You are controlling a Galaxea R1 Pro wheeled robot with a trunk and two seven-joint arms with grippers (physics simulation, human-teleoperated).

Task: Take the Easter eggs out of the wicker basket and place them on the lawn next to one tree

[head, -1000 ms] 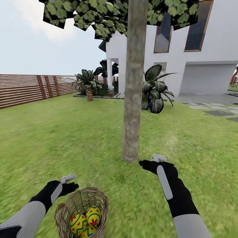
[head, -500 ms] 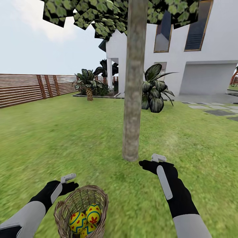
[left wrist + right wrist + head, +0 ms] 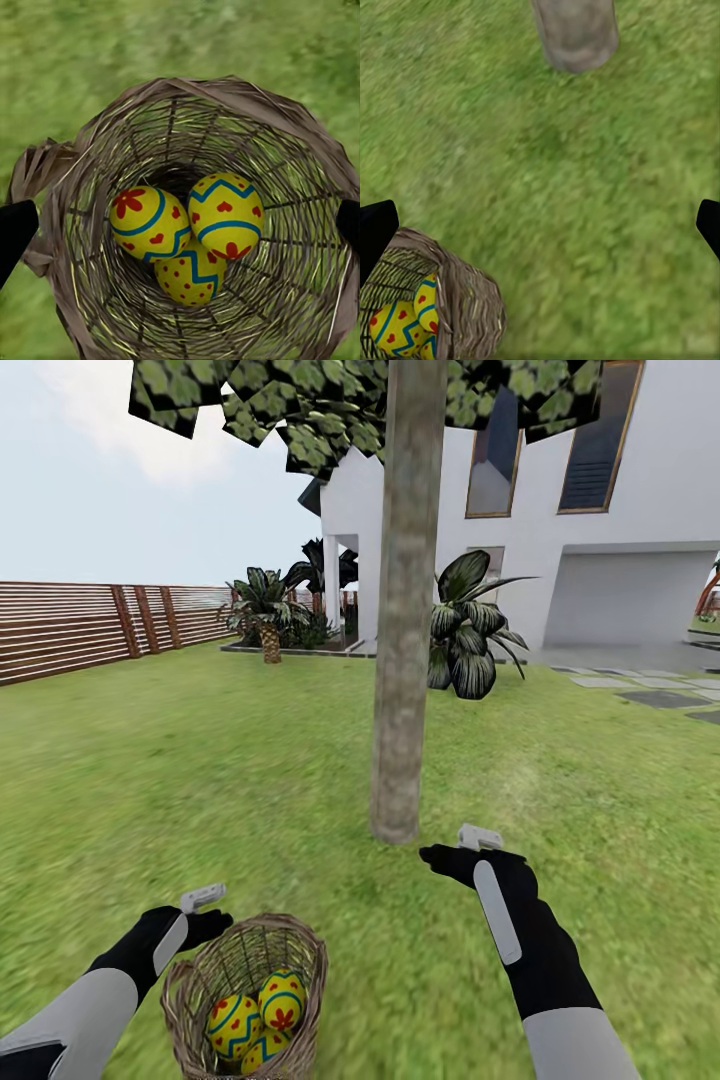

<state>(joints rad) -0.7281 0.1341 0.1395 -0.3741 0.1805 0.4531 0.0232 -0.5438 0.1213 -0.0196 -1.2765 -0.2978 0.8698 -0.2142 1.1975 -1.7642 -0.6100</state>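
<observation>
Three Easter eggs (image 3: 184, 236) lie clustered in the wicker basket (image 3: 245, 992) on the lawn (image 3: 200, 780), at about seven o'clock from the tree (image 3: 402, 660) in our head view. Our left gripper (image 3: 180, 225) hangs over the basket, fingers wide and, as far as we can tell, holding nothing. Our right gripper (image 3: 540, 225), fingers wide too, hovers over grass at the trunk's five o'clock.
</observation>
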